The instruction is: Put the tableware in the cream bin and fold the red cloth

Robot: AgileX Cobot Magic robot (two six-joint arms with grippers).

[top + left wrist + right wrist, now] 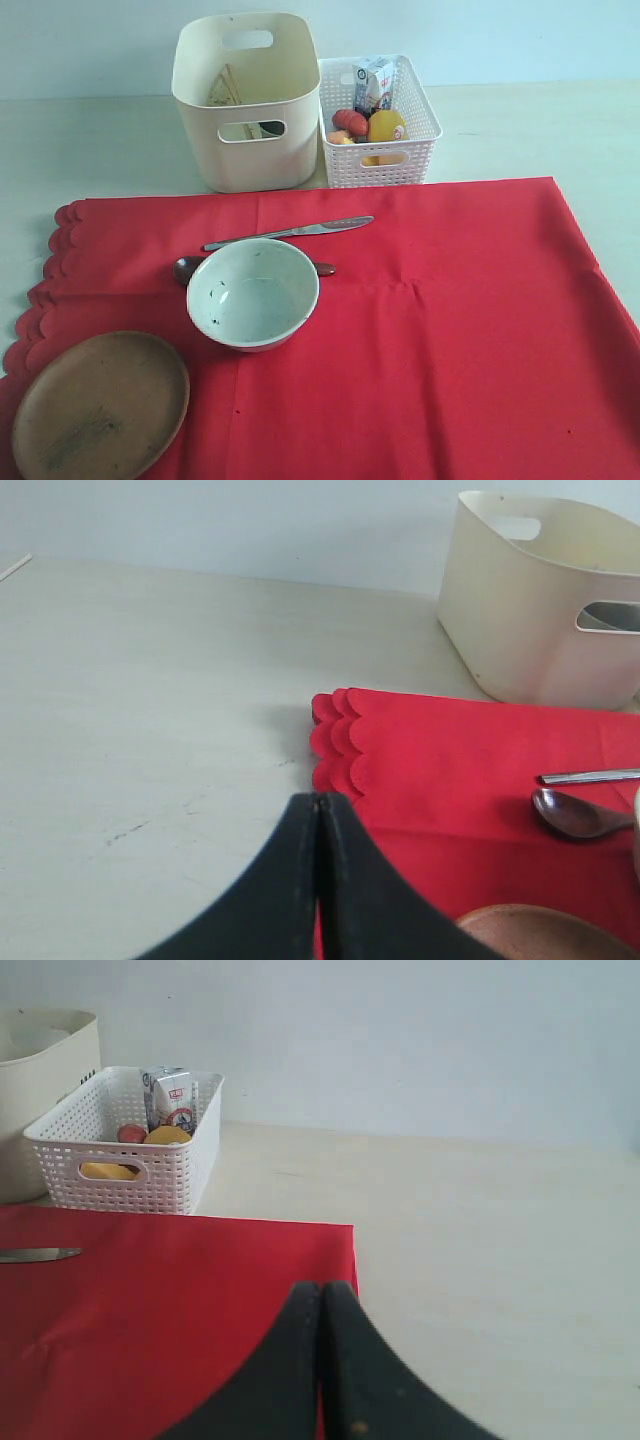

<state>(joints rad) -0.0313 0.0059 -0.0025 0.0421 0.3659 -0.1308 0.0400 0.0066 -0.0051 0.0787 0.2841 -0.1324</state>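
L gripper (317,804) jaws pressed together, empty, by scalloped edge of red cloth (450,300), R gripper (320,1290) likewise closed, empty, near cloth's plain corner, bowl (253,293), wooden plate (100,405), knife (290,232), spoon (185,268) on cloth, clear of both, cream bin (245,100) just behind cloth.

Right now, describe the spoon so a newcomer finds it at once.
Start at the big red cloth. In the exterior view a speckled bowl sits toward its scalloped edge; the spoon lies just behind it, partly hidden. It is dark brown, unlike the shiny steel knife lying farther back.

L claw (317,802), R claw (320,1290): closed, empty
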